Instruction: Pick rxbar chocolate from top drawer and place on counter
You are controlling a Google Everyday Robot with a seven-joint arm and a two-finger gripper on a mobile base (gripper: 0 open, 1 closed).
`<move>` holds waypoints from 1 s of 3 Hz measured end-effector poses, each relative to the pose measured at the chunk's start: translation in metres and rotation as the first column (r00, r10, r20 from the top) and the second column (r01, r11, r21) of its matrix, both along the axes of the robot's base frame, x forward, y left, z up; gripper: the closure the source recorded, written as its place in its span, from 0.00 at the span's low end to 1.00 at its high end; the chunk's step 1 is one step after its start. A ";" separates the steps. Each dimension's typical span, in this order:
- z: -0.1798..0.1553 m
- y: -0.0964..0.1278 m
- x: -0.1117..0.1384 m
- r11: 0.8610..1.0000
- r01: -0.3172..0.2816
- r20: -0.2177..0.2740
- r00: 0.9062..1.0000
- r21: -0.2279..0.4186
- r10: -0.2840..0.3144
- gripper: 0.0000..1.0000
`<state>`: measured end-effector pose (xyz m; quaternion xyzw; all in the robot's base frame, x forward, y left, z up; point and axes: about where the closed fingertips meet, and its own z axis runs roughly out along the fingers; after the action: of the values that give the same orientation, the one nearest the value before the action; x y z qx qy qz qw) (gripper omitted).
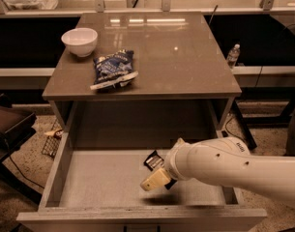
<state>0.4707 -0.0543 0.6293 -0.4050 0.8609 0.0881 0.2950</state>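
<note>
camera view: the top drawer (pixel 96 185) stands pulled out wide under the tabletop (pixel 185 57), its low grey walls and front lip in full sight. the rxbar chocolate (pixel 153 159) lies on the drawer bottom, right of the drawer's middle and nearer its back than its front lip; one dark end shows, the rest is hidden under the robot. the pincer (pixel 159 179) hangs inside the drawer, right over the bar and just in front of its visible end, and whether it is open, closed or gripping the bar cannot be told. the white arm (pixel 234 170) comes in over the drawer's right wall and covers the right front corner. the drawer's whole left half is bare bottom, and a bare strip runs between the pincer and the front lip.

behind the drawer, the tabletop's front edge overhangs the drawer's back part. a blue-and-white bag (pixel 113 69) lies near that edge, above the drawer's left half. a white bowl (pixel 80 41) sits further back and left of the bag. the tabletop above the drawer's right half is bare and glossy.
</note>
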 end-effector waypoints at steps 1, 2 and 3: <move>-0.025 -0.003 0.006 0.999 0.037 -0.024 0.999 -0.002 -0.038 0.00; -0.046 -0.002 0.009 0.999 0.051 -0.054 0.997 -0.010 -0.051 0.15; -0.058 0.002 0.007 0.998 0.060 -0.078 0.995 -0.007 -0.061 0.38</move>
<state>0.4781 -0.0522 0.5712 -0.3757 0.8838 0.0929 0.2629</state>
